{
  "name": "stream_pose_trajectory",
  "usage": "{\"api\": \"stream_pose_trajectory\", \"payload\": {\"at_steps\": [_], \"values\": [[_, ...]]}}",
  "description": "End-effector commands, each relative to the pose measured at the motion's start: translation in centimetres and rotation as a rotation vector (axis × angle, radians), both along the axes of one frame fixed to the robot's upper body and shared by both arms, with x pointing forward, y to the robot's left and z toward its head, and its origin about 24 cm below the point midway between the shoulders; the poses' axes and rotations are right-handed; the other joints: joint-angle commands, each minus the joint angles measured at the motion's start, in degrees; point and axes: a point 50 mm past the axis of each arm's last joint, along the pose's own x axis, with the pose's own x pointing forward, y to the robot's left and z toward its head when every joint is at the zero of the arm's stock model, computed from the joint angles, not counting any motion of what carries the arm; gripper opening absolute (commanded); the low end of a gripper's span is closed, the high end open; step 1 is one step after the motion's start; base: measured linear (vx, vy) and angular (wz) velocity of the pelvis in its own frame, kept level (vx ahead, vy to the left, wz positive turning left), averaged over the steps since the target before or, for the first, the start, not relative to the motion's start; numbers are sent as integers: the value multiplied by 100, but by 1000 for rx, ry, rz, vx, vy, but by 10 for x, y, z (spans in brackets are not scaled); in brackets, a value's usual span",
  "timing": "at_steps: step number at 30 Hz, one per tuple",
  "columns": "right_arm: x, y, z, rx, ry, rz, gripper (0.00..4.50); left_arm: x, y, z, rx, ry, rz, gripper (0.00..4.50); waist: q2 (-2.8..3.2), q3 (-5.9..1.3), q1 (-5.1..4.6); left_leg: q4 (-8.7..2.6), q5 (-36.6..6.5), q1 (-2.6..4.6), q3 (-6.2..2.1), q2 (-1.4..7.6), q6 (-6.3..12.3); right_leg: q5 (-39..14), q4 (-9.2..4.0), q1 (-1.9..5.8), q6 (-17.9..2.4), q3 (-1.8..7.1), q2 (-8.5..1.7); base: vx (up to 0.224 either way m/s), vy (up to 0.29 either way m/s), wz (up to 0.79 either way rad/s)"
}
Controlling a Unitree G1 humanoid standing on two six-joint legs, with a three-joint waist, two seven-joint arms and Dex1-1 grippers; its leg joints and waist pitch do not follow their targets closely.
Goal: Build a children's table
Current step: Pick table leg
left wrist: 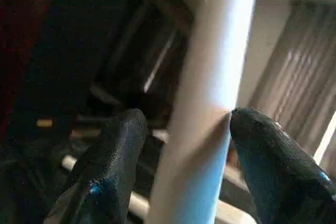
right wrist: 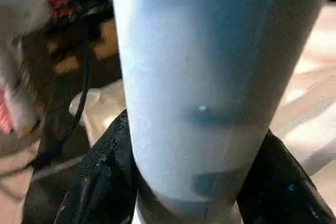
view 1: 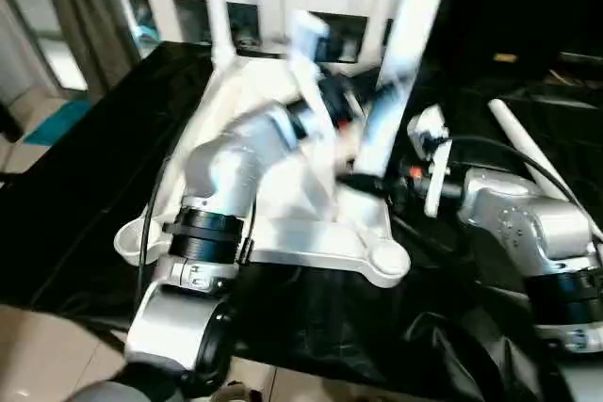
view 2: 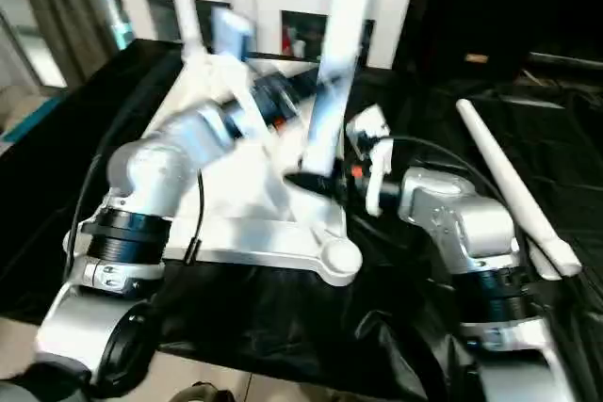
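Right gripper point(right wrist: 197, 182) around white table leg point(right wrist: 205, 77), left gripper point(left wrist: 181, 161) alongside.

White table top point(view 1: 283, 223) lies upside down on the black-draped surface, ribbed underside up. Two legs stand upright in the far corner sockets. Another leg point(view 1: 400, 54) tilts above the top. A loose leg point(view 2: 513, 185) lies to the right.

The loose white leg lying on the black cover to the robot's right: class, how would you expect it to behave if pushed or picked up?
The loose leg is a round, tapered tube, so a sideways push would probably roll it in a curve. It keeps a straight line unsupported, so it is likely stiff. Its smooth plastic may slip between the black fingers.
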Motion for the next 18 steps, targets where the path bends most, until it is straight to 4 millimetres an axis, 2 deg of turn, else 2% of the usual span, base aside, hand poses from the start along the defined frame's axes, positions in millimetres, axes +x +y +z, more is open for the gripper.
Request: {"api": "stream_pose_trajectory", "payload": {"at_steps": [1, 2, 3, 4, 7, 9, 10, 11, 12, 13, 14, 18], "values": [[3, -6, 7, 53, -35, -68, 193, -2, 15, 2, -26, -10, 27, 301, -93, -493, 18, -395, -971, 157, -131, 262, 349, -1209, -353, 308, -1359, 182, -225, 0, 0, 0], [3, -7, 8, 64, -40, -85, 193, -3, 20, 2, -22, -17, 28, 301, -103, -489, -4, -408, -1026, 153, -129, 259, 316, -1290, -366, 303, -1299, 177, -206, 0, 0, 0], [3, -9, 8, 72, -47, -117, 193, -3, 26, -3, 19, -13, 60, 301, -64, -484, 0, -413, -1047, 158, -138, 261, 292, -1319, -366, 297, -1284, 177, -206, 0, 0, 0], [3, -11, 7, 74, -50, -135, 193, -2, 30, -7, 50, -9, 85, 301, -62, -486, -13, -425, -1093, 168, -137, 268, 246, -1324, -372, 285, -1228, 182, -188, 0, 0, 0], [2, -20, 4, 34, -80, -263, 193, 5, 52, -41, 360, -14, 315, 301, -21, -479, -16, -458, -1199, 179, -161, 273, 143, -1417, -398, 276, -1024, 184, -177, 0, 0, 0], [3, -30, -5, -74, -135, -433, 193, 8, 76, -66, 509, 37, 510, 301, 7, -476, -47, -483, -1355, 183, -169, 277, -98, -1527, -409, 251, -781, 192, -168, 0, 0, 0], [3, -32, -7, -98, -151, -482, 193, 8, 82, -72, 543, 63, 543, 301, 4, -483, -60, -489, -1403, 192, -165, 261, -215, -1548, -396, 250, -744, 189, -167, 0, 0, 0], [3, -34, -9, -113, -162, -515, 193, 7, 85, -76, 565, 78, 566, 301, 4, -486, -63, -493, -1430, 196, -165, 259, -243, -1557, -398, 246, -741, 192, -170, 0, 0, 0], [1, -36, -12, -182, -203, -581, 193, 4, 100, -77, 589, 19, 730, 301, 14, -485, -57, -495, -1499, 202, -169, 255, -259, -1548, -403, 236, -754, 193, -160, 0, 0, 0], [0, -37, -14, -203, -215, -602, 193, 2, 105, -79, 592, 11, 780, 301, 19, -477, -62, -509, -1550, 179, -186, 267, -262, -1555, -420, 242, -737, 190, -166, 0, 0, 0], [-5, -38, -19, -253, -231, -646, 193, -4, 117, -84, 595, 11, 881, 301, 42, -473, -68, -516, -1669, 186, -188, 277, -294, -1531, -422, 241, -706, 192, -169, 0, 0, 0], [-18, -32, -29, -185, -182, -697, 193, -20, 131, -104, 636, 17, 967, 301, 33, -471, -112, -526, -1789, 172, -177, 255, -139, -1508, -441, 234, -721, 195, -157, 0, 0, 0]]}}
